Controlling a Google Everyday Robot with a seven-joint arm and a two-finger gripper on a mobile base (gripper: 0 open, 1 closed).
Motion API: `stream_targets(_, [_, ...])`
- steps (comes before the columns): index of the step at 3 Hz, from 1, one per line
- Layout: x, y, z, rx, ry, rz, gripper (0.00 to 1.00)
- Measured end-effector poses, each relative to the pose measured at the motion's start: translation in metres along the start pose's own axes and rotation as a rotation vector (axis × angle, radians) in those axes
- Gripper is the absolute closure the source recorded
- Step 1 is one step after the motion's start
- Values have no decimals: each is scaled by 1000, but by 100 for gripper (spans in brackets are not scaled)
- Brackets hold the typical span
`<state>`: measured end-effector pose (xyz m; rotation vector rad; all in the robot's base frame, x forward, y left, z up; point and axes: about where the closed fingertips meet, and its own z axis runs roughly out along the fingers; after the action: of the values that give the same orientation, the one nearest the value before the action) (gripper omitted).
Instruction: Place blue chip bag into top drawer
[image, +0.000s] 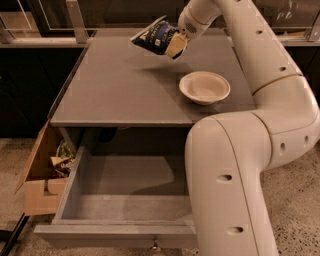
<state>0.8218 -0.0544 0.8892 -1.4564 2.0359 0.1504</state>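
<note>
My gripper is shut on the blue chip bag, a dark navy crinkly bag with white lettering. It holds the bag in the air above the back of the grey tabletop. The bag hangs to the left of the pale fingers. The top drawer stands pulled open below the table's front edge, grey and shallow, with nothing visible inside. Its small metal knob shows at the bottom of the front panel. My large white arm crosses the right side of the view and hides the drawer's right end.
A cream bowl sits on the tabletop, right of centre. A brown cardboard box with greenish-yellow wrappers stands on the floor left of the drawer. A railing runs behind the table.
</note>
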Motion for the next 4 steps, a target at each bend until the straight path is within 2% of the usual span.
stream_targets(1, [-18,29,-21,-78,-18,-71,100])
stream_targets(2, [-8,89,-40,-288,18,-133,100])
stream_targets(3, [2,111,-61,-345,20,-146,100])
stream_targets(4, [-3,109,-52,-329,13,-143,100])
